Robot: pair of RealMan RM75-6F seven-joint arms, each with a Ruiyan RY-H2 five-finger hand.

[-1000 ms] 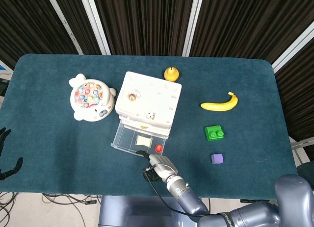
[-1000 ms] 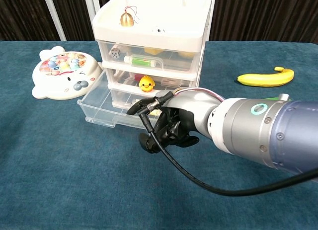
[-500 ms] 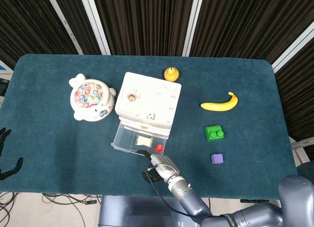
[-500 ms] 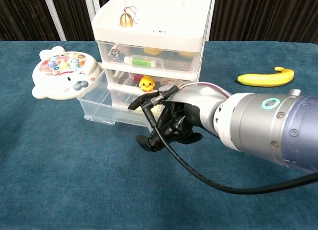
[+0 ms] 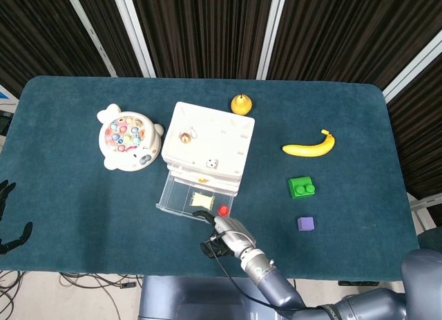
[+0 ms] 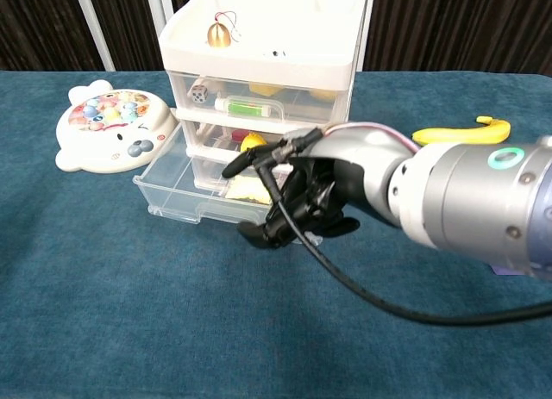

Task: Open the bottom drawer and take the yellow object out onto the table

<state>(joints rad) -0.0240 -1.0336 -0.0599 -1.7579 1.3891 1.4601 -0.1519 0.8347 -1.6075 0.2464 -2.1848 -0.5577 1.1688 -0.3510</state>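
Just left of centre in the head view stands a white three-drawer cabinet [image 5: 209, 147] with its bottom drawer [image 5: 193, 198] pulled out toward the lower edge. Inside it lies the flat yellow object [image 5: 202, 198], and a red ball [image 5: 223, 210] sits at the drawer's right front corner. The upper drawers, closed, hold a die and a green stick, with a small yellow duck [image 6: 251, 141] on the middle drawer's front. The right hand [image 6: 302, 201] hovers at the drawer's front right with fingers curled, gripping nothing visible. The left hand [image 5: 8, 220] sits at the frame's lower left edge, its fingers spread open.
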